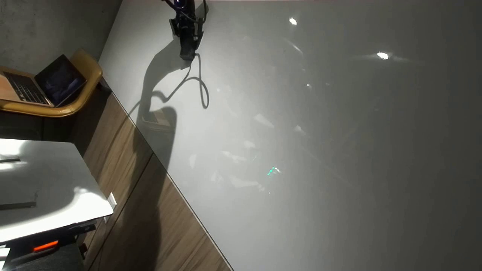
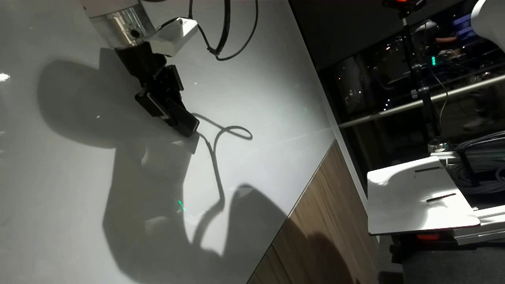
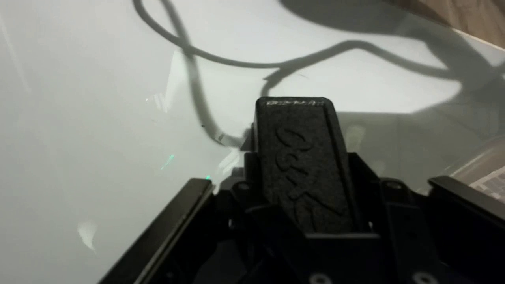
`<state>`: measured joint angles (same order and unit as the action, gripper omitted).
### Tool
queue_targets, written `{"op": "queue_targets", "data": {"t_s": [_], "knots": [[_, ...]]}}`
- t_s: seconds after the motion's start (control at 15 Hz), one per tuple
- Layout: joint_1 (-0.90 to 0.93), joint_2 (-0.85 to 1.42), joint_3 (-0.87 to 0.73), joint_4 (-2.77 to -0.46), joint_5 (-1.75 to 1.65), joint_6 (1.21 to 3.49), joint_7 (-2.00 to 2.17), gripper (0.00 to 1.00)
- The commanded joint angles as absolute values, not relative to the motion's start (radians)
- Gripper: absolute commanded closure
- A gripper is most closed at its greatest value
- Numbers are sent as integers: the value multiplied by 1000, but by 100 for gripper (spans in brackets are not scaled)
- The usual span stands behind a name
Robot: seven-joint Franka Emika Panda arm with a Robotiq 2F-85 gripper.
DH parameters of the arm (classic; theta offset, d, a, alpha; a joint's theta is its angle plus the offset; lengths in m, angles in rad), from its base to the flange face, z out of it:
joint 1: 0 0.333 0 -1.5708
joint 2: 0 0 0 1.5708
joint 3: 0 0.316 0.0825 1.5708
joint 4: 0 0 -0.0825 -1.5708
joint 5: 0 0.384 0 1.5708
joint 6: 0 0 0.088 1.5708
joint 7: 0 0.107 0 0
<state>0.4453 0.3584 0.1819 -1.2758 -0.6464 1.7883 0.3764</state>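
My gripper [image 3: 302, 169] is shut on a black block-shaped eraser [image 3: 294, 130] with raised lettering that reads like EXPO. The eraser points away from the wrist between the two fingers. In both exterior views the dark gripper [image 1: 187, 32] [image 2: 161, 92] and the eraser [image 1: 187, 52] [image 2: 185, 121] are close to a glossy white surface [image 1: 301, 150]. The eraser's shadow lies right beside its tip. I cannot tell whether the eraser touches the surface.
Wood panelling [image 1: 139, 203] borders the white surface. An open laptop [image 1: 60, 81] rests on a yellow chair [image 1: 67, 110]. A small white-topped table [image 1: 49, 180] stands beside the panelling. Cables [image 2: 227, 31] hang from the arm and cast looped shadows on the white surface. A dark stand [image 2: 418, 75] is at the side.
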Motion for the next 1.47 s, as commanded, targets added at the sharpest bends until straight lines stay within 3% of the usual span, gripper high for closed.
{"op": "queue_targets", "data": {"t_s": [0.0,0.8,1.4], "knots": [[371,393,159,-1335,-629,1987,367,70],[267,325,101,-1606,-510,2264,458,70],[218,204,42,-1780,-547,2241,453,70]]}}
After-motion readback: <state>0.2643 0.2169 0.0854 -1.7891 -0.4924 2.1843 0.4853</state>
